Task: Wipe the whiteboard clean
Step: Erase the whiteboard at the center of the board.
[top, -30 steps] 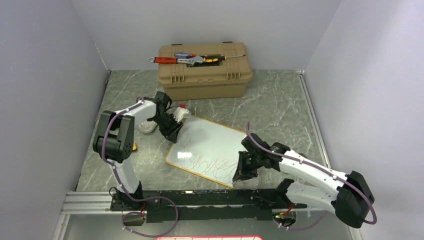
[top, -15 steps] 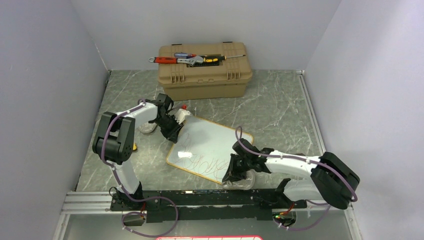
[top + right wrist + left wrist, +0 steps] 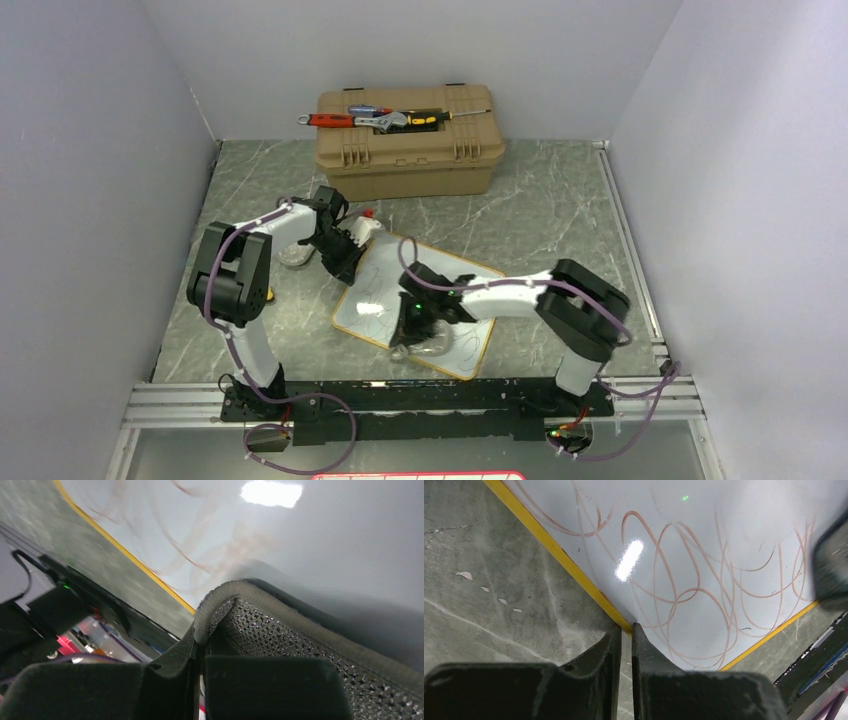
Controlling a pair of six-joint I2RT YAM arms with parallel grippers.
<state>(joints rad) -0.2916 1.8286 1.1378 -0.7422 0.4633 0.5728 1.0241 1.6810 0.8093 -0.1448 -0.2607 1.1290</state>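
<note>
My right claw (image 3: pixel 200 640), clenching a black mesh cloth (image 3: pixel 300 635), has swept left across the whiteboard (image 3: pixel 375 290) beneath it; my left claw (image 3: pixel 626 627) now pinches its rim.

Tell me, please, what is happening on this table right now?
The right gripper, shut on a dark textured pad, presses it onto the glossy white rectangular whiteboard with a yellow rim, near its front edge. The left gripper, nearly closed, sits at the board's left rim, seemingly steadying it. Reddish-brown scribbles cover much of the surface.

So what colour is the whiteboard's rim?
The rim is yellow, clearest in the left wrist view.
</note>
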